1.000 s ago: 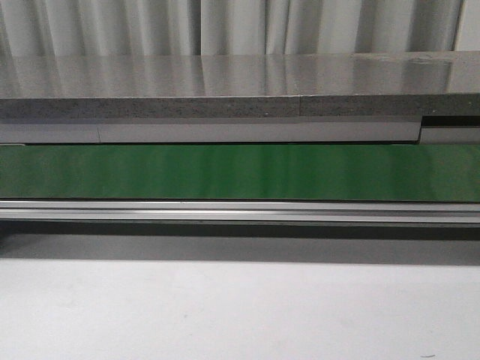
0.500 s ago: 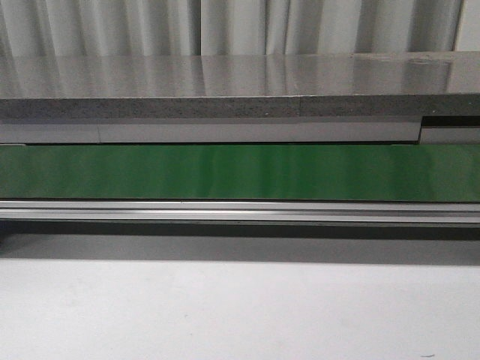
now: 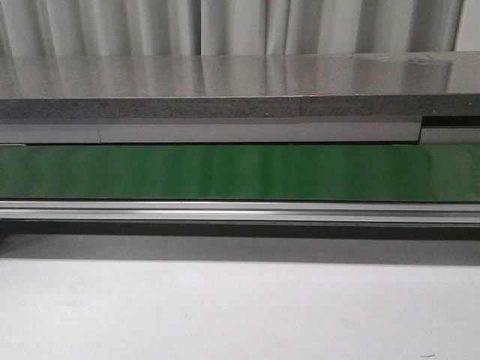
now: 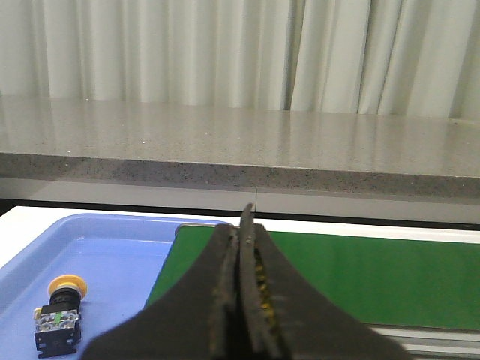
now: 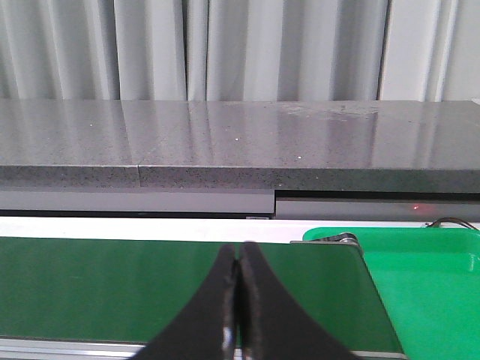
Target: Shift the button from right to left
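Note:
The button (image 4: 58, 315), with a yellow mushroom head and a dark blocky body with a green mark, lies in the blue tray (image 4: 120, 247) in the left wrist view. My left gripper (image 4: 245, 225) is shut and empty, raised over the end of the green conveyor belt (image 4: 360, 270), apart from the button. My right gripper (image 5: 238, 259) is shut and empty above the green belt (image 5: 112, 285). No gripper and no button show in the front view.
A green tray (image 5: 427, 285) sits past the belt's end in the right wrist view. The belt (image 3: 240, 172) runs across the front view with a metal rail (image 3: 240, 211) before it and a grey stone counter (image 3: 240, 82) behind. White table (image 3: 240, 315) lies in front.

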Robot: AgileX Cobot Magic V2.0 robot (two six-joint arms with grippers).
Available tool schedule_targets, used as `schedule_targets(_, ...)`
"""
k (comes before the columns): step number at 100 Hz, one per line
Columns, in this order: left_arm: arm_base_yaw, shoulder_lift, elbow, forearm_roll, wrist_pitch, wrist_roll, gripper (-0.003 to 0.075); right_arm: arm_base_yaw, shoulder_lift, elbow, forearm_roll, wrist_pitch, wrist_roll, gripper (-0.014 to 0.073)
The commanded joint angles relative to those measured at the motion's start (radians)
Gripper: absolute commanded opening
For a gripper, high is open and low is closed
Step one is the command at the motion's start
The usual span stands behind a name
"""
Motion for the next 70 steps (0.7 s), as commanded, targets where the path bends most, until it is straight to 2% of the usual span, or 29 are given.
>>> schedule_targets(1,0.002,-0.031,0.046,-0.002,-0.075,-0.011,-0.002,-0.001,0.008,-0.027,0.0,-0.08,-0.008,-0.0059)
schedule_targets(18,0.002,-0.031,0.046,-0.002,-0.075,-0.011,-0.002,-0.003,0.008,-0.008,-0.008,-0.117,-0.007,-0.0059)
schedule_targets(25,0.002,-0.031,0.046,-0.002,-0.075,-0.011,-0.002,-0.003,0.008,0.021,-0.1,-0.155,0.015,-0.0059)
schedule_targets(34,0.002,-0.031,0.046,-0.002,-0.075,-0.011,-0.002,-0.003,0.0,0.077,-0.289,-0.201,0.201,-0.0059)
schedule_targets(40,0.002,-0.031,0.046,-0.002,-0.075,-0.011,-0.002,-0.003,-0.017,0.073,-0.427,-0.145,0.332,-0.0059)
schedule_targets(47,0.002,-0.031,0.046,-0.002,-0.075,-0.011,-0.002,-0.003,-0.04,0.074,-0.527,-0.126,0.417,-0.0059)
schedule_targets(70,0.002,-0.031,0.046,-0.002,-0.075,-0.011,-0.002,-0.003,-0.038,0.074,-0.537,-0.108,0.432,-0.0059)
